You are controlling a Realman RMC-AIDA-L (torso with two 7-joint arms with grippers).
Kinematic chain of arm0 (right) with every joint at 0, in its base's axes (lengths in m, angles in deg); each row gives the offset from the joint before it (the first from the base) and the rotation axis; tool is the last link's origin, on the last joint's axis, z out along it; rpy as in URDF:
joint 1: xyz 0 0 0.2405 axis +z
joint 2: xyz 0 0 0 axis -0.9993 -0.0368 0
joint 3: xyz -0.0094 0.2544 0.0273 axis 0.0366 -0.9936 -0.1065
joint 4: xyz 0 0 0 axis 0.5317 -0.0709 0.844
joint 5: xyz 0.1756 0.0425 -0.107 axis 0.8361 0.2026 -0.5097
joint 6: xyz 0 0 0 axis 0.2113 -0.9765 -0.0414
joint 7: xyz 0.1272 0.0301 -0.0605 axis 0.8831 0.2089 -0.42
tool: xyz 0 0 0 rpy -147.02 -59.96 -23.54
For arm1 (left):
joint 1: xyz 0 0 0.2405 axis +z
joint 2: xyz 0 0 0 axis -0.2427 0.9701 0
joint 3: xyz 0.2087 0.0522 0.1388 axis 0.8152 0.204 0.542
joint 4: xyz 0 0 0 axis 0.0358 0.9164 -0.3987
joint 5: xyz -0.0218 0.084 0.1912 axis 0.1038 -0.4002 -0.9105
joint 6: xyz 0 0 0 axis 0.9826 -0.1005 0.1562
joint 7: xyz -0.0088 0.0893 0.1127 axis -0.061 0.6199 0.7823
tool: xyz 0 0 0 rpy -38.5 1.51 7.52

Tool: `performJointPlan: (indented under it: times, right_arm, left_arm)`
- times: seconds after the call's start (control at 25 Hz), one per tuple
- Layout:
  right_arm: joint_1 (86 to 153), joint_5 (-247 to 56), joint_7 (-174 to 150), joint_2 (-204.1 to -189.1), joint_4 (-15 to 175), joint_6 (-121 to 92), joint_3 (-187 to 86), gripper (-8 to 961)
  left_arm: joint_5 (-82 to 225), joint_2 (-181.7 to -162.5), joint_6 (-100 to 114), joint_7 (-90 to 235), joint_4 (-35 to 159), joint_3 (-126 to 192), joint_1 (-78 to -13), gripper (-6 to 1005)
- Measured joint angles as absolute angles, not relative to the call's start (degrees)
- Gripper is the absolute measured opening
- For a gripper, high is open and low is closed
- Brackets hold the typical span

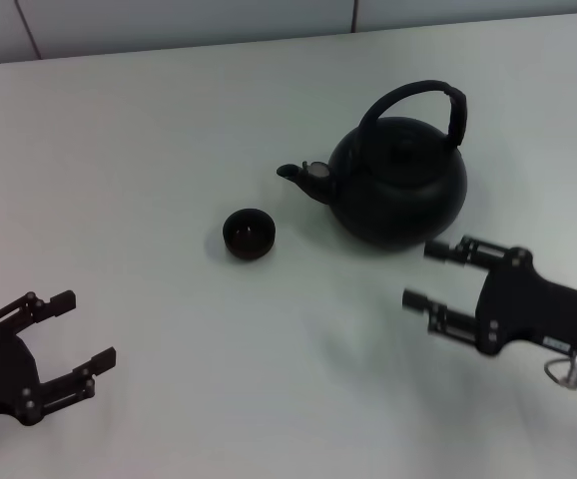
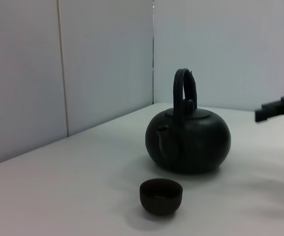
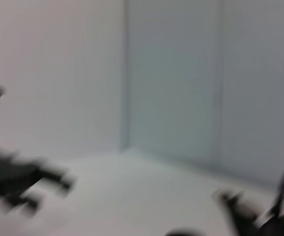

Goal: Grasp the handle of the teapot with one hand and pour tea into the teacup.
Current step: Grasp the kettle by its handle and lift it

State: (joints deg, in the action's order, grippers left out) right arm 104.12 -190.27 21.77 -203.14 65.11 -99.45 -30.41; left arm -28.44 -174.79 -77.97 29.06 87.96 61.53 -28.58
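The matte-black teapot (image 1: 398,185) stands upright on the white table, right of centre, spout pointing left. Its arched handle (image 1: 428,100) rises over the top, thicker on the right side. The tiny black teacup (image 1: 249,235) sits just left of the spout, apart from it. My right gripper (image 1: 420,274) is open and empty, just in front of the teapot, about level with its lid. My left gripper (image 1: 81,329) is open and empty at the front left. The left wrist view shows the teapot (image 2: 188,142), the handle (image 2: 184,91), the teacup (image 2: 160,195) and the right gripper's fingers (image 2: 274,110).
The white table (image 1: 149,150) ends at a pale wall (image 1: 169,20) behind the teapot. In the right wrist view, the left gripper (image 3: 19,179) shows blurred far off, and part of the teapot (image 3: 274,216) sits at the corner.
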Motion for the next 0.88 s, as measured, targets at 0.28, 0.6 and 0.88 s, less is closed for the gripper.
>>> performJointPlan:
  times: [0.28,0.6,0.88]
  right_arm:
    - [102.4,-169.5,-5.1,-203.45,89.6,-96.7,-40.8,638]
    - [102.4,-161.6,-20.5,-203.75,104.8,-93.0,-51.0,638]
    - [104.0,-161.7,-20.7,-203.56,104.4,-92.0,-50.6,634]
  left_arm:
    - [-28.0,-174.88,-78.0,28.8,88.0,61.5,-29.3,798]
    - [-28.0,-175.03,-78.0,28.8,88.0,61.5,-30.0,798]
    - [-27.9,-175.09,-78.2,28.8,87.9,61.5,-30.0,799]
